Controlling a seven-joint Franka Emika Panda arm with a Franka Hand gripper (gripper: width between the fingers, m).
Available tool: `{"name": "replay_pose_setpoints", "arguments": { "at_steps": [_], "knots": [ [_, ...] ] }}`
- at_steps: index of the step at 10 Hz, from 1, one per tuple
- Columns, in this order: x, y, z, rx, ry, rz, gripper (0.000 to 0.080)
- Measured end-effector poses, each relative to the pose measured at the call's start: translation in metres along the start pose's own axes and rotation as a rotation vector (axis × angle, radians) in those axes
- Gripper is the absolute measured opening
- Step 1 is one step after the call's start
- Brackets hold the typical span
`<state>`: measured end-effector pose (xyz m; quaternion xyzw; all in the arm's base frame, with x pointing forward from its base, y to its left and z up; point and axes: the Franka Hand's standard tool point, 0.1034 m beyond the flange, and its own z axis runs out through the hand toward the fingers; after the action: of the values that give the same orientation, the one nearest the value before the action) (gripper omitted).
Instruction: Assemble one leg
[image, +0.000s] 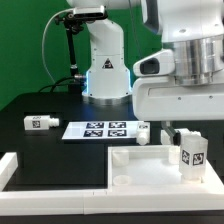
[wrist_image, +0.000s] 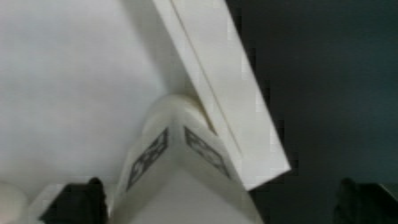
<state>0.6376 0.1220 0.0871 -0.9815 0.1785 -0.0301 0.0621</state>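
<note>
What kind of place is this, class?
Probably a robotics lab test bench: a black table carrying a marker board, tagged furniture parts such as a loose leg, and a robot arm base behind.
</note>
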Motion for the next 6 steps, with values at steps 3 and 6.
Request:
{"name": "replay_pose_setpoints", "arguments": {
  "at_steps": [3,6],
  "knots": [
    [0.0055,0.0041,0.0009,-0.024,0.024,-0.468,0.0649],
    [0.0044,0.0033,0.0018,-0.026,0.023,-0.477,0.0561]
  ]
}}
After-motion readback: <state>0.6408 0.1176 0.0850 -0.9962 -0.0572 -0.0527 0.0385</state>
